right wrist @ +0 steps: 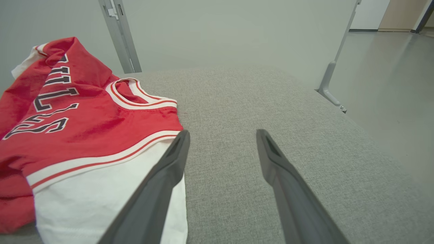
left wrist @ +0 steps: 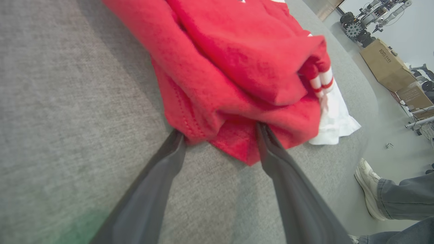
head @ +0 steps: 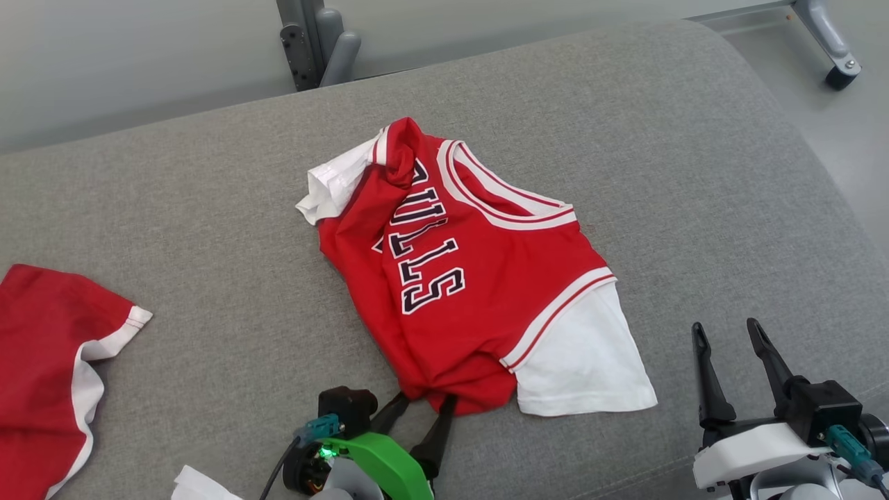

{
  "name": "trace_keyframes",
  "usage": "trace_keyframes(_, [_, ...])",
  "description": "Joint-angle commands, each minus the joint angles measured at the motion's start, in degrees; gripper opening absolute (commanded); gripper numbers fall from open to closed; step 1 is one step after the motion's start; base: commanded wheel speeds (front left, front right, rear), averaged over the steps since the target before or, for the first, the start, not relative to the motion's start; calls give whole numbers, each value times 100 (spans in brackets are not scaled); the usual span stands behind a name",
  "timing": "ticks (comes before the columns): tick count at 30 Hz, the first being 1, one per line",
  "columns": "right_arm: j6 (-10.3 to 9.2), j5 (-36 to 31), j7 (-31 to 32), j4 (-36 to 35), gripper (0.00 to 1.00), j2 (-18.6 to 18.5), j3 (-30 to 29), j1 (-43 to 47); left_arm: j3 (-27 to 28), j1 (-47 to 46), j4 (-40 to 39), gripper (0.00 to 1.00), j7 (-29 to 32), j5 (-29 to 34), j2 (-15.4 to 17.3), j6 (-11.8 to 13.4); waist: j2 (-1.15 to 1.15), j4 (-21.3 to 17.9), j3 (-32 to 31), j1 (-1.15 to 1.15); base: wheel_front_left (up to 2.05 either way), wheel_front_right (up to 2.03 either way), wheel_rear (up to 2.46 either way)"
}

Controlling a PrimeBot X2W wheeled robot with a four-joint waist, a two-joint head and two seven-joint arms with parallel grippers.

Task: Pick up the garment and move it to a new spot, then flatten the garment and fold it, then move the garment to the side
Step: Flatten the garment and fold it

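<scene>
A grey padded surface spans the head view. Near its middle lies the red jersey, crumpled. Its long axis runs diagonally from one white sleeve at the far left to the other white sleeve at the near right. The neck opening points to the far right, and the lettering runs top to bottom. A second red garment lies at the left edge, well apart.

The left gripper is spread wide, its fingertips at the jersey's bunched near edge, with red cloth between them. The right gripper is also spread wide and empty, just beside the near sleeve. A person's shoe stands on the floor.
</scene>
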Motion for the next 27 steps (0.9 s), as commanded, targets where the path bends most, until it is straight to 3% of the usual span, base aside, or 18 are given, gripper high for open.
trace_keyframes(1, [-6, 61, 0, 10, 100, -15, -11, -28, -179, 143, 174, 98, 142, -104, -33, -16, 27, -13, 16, 0, 0, 0, 0])
trace_keyframes(2, [-5, 60, 0, 13, 100, -15, -15, -31, -269, 139, 170, 98, 139, -169, -34, -19, 27, -12, 18, 0, 0, 0, 0])
trace_keyframes(4, [-6, 65, 0, 13, 100, -15, -28, -32, -443, 134, 137, 89, 162, -297, -15, -20, 27, -2, 19, 0, 0, 0, 0])
trace_keyframes(6, [-6, 68, 0, 22, 100, -15, -44, -46, -614, 113, 86, 70, 190, -394, 25, -20, 27, 14, 19, 0, 0, 0, 0])
trace_keyframes(7, [-6, 74, 0, 25, 100, -15, -49, -55, -680, 93, 74, 45, 175, -460, 49, -20, 27, 24, 19, 0, 0, 0, 0])
trace_keyframes(8, [-6, 85, 0, 29, 100, -14, -49, -68, -744, 75, 57, 31, 148, -517, 61, -20, 27, 34, 19, 0, 0, 0, 0])
trace_keyframes(9, [-6, 89, 0, 27, 100, -15, -49, -78, -793, 54, 33, 1, 104, -569, 71, -20, 27, 44, 19, 0, 0, 0, 0])
trace_keyframes(17, [-5, 79, 0, 20, 100, -15, -74, -60, -882, -212, -97, 0, -168, -852, 250, -20, 27, 150, -12, 0, 0, 0, 0])
trace_keyframes(20, [-5, 65, 0, 20, 100, -14, -71, -8, -535, -177, -255, 0, -260, -989, 485, 4, 27, 169, -57, 0, 0, 0, 0])
trace_keyframes(23, [-6, 89, 0, 12, 100, -16, -86, 52, -17, 77, -747, 0, -297, -994, 719, 192, 27, 178, -95, 0, 0, 0, 0])
trace_keyframes(27, [-6, 138, 0, 29, 100, -15, -161, 180, 517, 606, -1961, 0, -301, -804, 1198, 657, 27, 291, -160, 0, 0, 0, 0])
